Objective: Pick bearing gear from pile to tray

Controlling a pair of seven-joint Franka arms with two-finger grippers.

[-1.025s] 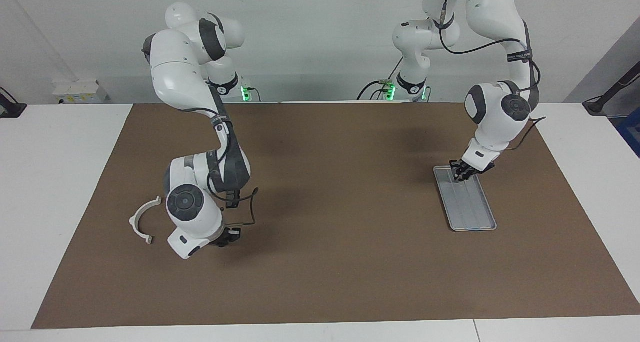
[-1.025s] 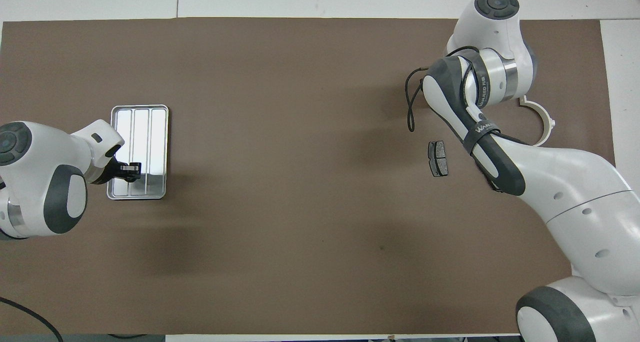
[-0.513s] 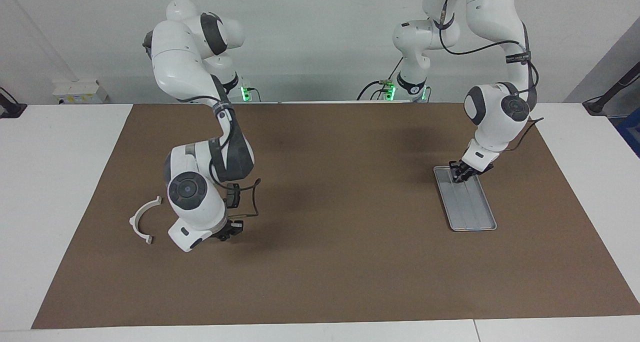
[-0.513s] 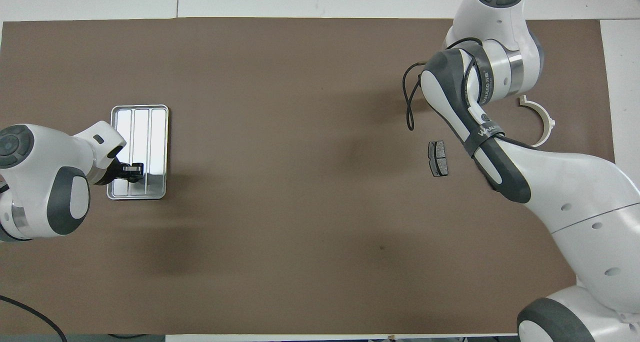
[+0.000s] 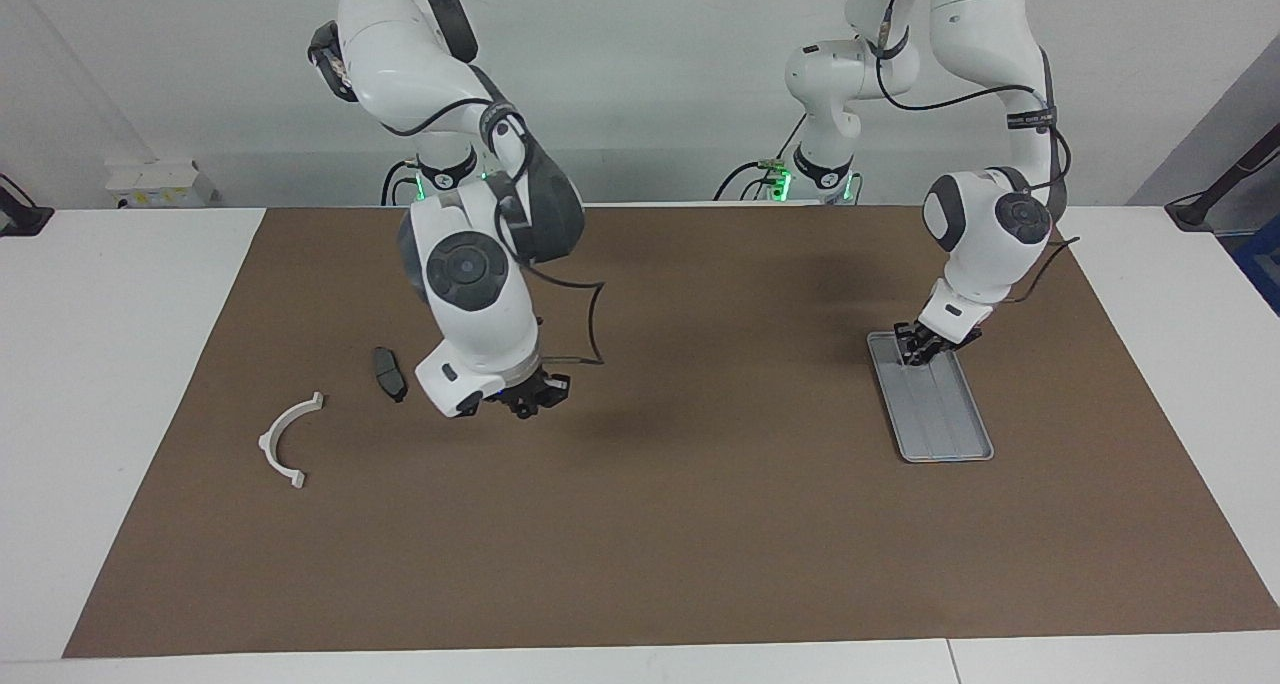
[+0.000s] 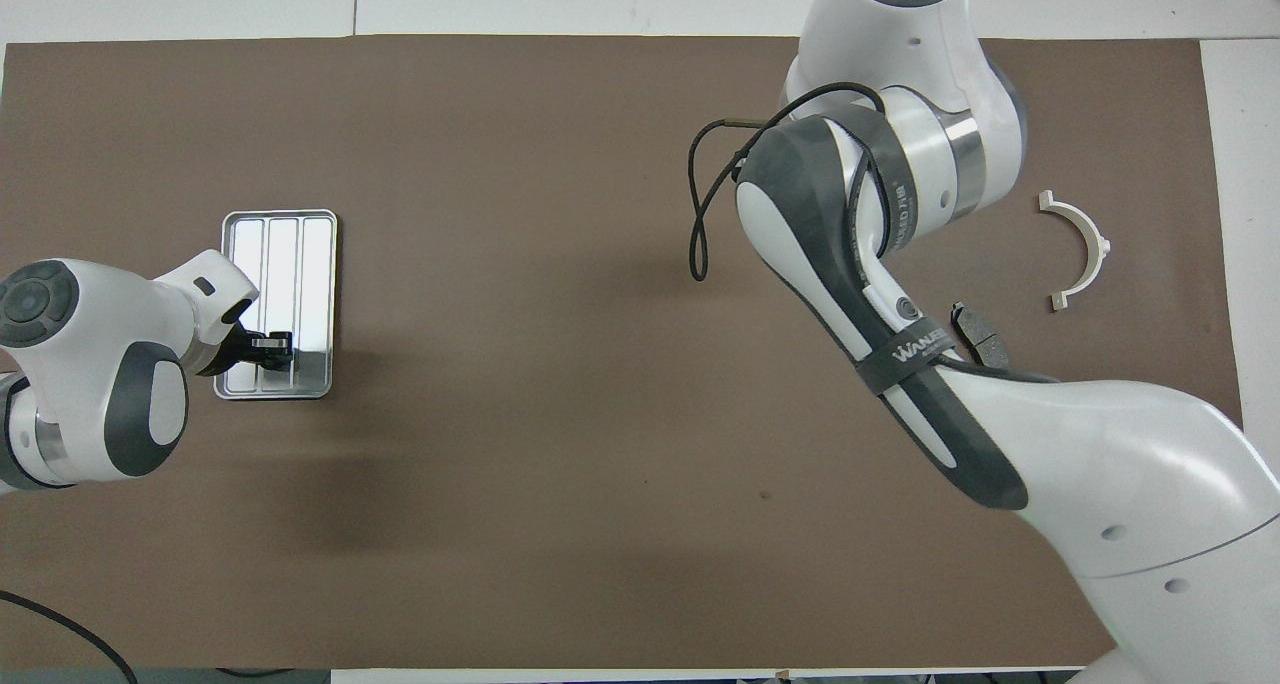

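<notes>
Two white Franka arms with dark grey joints

Glossy white shells, dark grey joint bands and round grey caps on the wrists. Black cables loop along both forearms, strapped by black bands with white lettering. A silver ring sits above the right arm's wrist. Small black grippers (image 5: pixel 532 396) (image 5: pixel 916 348) end each arm. Green lights glow at both bases.

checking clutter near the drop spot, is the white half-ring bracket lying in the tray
No, the white half-ring bracket lies on the brown mat at the right arm's end of the table, well apart from the tray.
</notes>
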